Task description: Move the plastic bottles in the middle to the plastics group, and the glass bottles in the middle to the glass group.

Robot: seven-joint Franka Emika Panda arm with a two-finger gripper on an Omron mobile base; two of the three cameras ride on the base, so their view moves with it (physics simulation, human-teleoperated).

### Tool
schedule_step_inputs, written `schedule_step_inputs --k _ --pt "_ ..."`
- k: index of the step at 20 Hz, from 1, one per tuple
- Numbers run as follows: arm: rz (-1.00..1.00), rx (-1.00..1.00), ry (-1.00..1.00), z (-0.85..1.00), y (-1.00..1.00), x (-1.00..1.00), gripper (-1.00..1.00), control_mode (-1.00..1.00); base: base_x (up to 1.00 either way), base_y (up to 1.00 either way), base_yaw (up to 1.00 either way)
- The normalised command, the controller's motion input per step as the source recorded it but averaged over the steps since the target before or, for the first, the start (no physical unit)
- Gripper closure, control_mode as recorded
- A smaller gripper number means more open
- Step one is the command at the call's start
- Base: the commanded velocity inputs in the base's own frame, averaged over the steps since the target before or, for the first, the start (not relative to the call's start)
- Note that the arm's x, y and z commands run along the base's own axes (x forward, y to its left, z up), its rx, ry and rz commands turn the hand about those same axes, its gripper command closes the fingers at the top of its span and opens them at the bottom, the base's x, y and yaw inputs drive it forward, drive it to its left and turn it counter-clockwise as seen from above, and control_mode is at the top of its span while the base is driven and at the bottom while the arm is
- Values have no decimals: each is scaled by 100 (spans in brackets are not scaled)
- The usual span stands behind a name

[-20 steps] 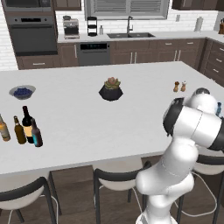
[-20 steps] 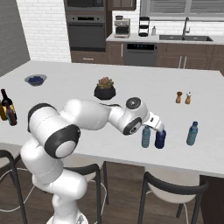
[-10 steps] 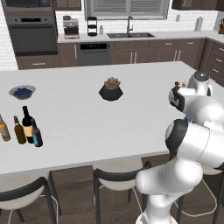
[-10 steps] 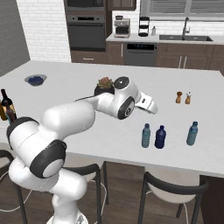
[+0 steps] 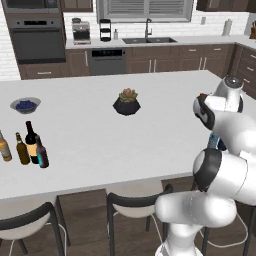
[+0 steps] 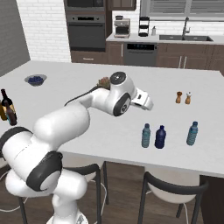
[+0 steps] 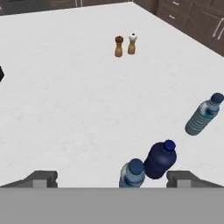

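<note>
- The white robot arm's two-finger tool (image 7: pixel 112 180) hangs above the white kitchen island surface (image 6: pixel 87 83), its dark fingertips (image 7: pixel 41 178) spread wide apart with nothing between them.
- In the hand view, a small translucent light-blue plastic bottle (image 7: pixel 131 174) stands just beside a squat dark-blue plastic bottle with a round cap (image 7: pixel 160 159), the pair low between the fingertips.
- A second slim light-blue plastic bottle (image 7: pixel 201 117) stands a little apart from them, further to the right in that view.
- The right base view shows the same three upright near the front edge of the surface: the light-blue bottle (image 6: pixel 146 135) just beside the dark-blue one (image 6: pixel 160 137), the other light-blue bottle (image 6: pixel 192 133) near them on the right.
- A brown pepper mill (image 7: pixel 118 47) and a white salt shaker (image 7: pixel 132 43) stand side by side further back on the surface.
- At the far left end of the surface, the left base view shows four glass bottles upright in a close row: an amber-gold bottle with a pale label (image 5: pixel 4 147), a slim brown bottle with a tan label (image 5: pixel 21 149), a tall near-black wine bottle with a cream-yellow label (image 5: pixel 31 142) and a shorter dark maroon-brown bottle (image 5: pixel 42 153).
- A small succulent in a black pot (image 5: pixel 127 102) sits mid-surface, and a grey bowl of blue fruit (image 5: pixel 25 105) rests toward the back left.
</note>
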Motion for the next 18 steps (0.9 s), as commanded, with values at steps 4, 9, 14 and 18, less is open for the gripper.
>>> schedule_step_inputs --k 4,9,14,18 --pt "13 0 -12 27 59 -34 -100 -100 0 0 0" --pt "14 0 -10 20 72 -30 -100 -100 0 0 0" --pt "12 0 -1 12 71 -13 -100 -100 0 0 0" --pt "8 0 0 19 59 -14 -100 -100 0 0 0"
